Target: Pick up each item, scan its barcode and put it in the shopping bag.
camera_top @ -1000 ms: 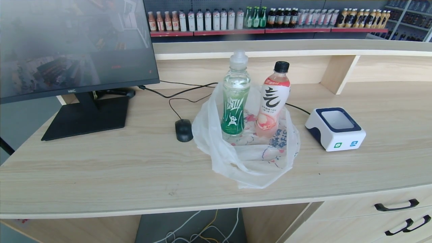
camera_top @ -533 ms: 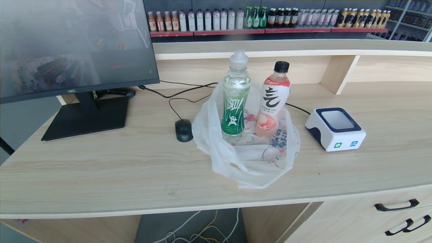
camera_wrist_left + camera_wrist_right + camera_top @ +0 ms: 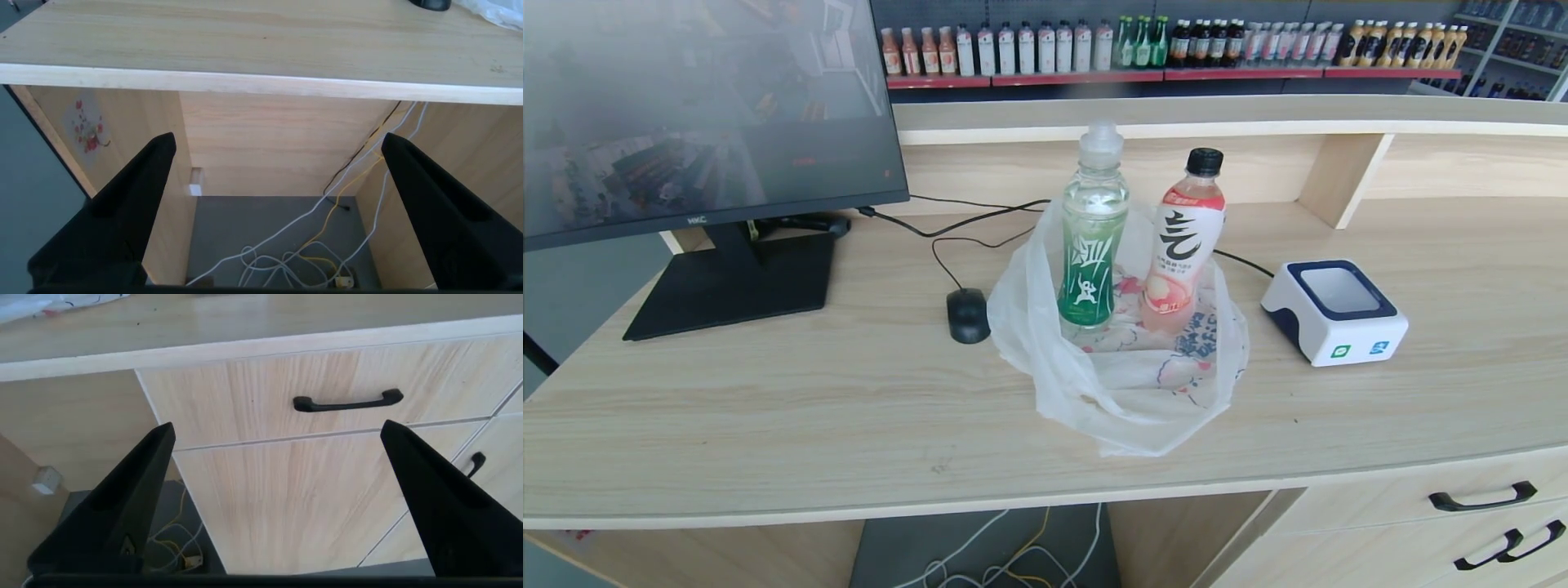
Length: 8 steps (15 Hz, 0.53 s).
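A clear bottle with a green label point(image 3: 1092, 237) and a pink bottle with a black cap point(image 3: 1183, 245) stand upright inside the white plastic shopping bag point(image 3: 1127, 367) at the counter's middle. The white and dark-blue barcode scanner point(image 3: 1333, 311) sits just right of the bag. My left gripper point(image 3: 274, 212) hangs open below the counter's front edge, facing the gap under the desk with its loose cables. My right gripper point(image 3: 278, 502) is open too, low in front of the drawer with the black handle point(image 3: 347, 401). Nothing is between either pair of fingers.
A monitor point(image 3: 698, 114) on a black stand fills the counter's left. A black mouse point(image 3: 967, 314) lies left of the bag, with cables behind it. A raised wooden ledge point(image 3: 1225, 114) runs along the back. Drawers point(image 3: 1482, 496) sit under the counter's right.
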{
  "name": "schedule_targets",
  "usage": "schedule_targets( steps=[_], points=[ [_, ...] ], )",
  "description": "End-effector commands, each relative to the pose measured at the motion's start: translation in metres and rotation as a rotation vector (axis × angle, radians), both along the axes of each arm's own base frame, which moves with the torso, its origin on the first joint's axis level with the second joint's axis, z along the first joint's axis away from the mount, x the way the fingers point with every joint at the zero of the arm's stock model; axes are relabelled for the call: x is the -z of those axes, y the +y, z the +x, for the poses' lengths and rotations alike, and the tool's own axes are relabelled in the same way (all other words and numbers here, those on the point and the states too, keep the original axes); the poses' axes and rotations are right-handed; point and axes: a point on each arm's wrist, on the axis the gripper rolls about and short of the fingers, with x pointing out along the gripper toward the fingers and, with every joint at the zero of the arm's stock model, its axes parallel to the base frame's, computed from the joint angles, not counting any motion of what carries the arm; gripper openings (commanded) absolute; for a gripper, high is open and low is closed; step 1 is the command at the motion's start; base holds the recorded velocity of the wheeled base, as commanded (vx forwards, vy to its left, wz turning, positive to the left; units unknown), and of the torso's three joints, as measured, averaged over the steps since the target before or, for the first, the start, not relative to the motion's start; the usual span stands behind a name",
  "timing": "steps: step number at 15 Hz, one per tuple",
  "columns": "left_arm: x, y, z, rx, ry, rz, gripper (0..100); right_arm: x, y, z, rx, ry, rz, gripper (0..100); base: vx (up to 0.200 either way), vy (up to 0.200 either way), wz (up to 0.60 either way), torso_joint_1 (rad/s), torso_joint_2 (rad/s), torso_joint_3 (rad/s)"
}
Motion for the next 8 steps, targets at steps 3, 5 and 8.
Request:
schedule_targets(
  steps=[3, 5, 8],
  points=[
    [0.0, 0.0, 0.0, -0.001, -0.001, 0.001, 100, 0.0002, 0.0, 0.0, 0.001, 0.001, 0.0, 100, 0.0, 0.0, 0.0, 0.0, 0.0, 0.0],
    [0.0, 0.0, 0.0, -0.001, -0.001, 0.0, 100, 0.0002, 0.0, 0.0, -0.001, 0.001, 0.0, 100, 0.0, 0.0, 0.0, 0.0, 0.0, 0.0],
    [0.0, 0.0, 0.0, -0.001, -0.001, 0.0, 100, 0.0008, 0.0, 0.0002, 0.001, 0.005, -0.003, 100, 0.0, 0.0, 0.0, 0.0, 0.0, 0.0]
  ],
)
